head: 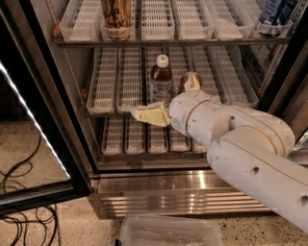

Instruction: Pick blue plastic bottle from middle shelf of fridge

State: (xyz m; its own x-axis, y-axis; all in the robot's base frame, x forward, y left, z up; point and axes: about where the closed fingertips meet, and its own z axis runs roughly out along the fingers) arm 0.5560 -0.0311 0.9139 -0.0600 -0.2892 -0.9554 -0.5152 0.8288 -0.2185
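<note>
The blue plastic bottle point(160, 78), with a white cap and dark liquid, stands upright in a lane tray on the middle shelf point(107, 81) of the open fridge point(159, 190). My gripper point(169, 100) is at the shelf's front edge, just below and in front of the bottle, and hides its base. It is open: one pale yellow finger point(148, 115) points left under the bottle, and the other shows in front of the gold-brown can point(186, 79). The white arm point(240, 139) comes in from the lower right.
A tall tan printed can point(117, 17) and a blue-white container point(273, 13) stand on the top shelf. The glass door with its light strip point(33, 120) hangs open at left. Cables point(19, 182) lie on the floor, and a clear plastic bin point(168, 233) sits below the louvered base.
</note>
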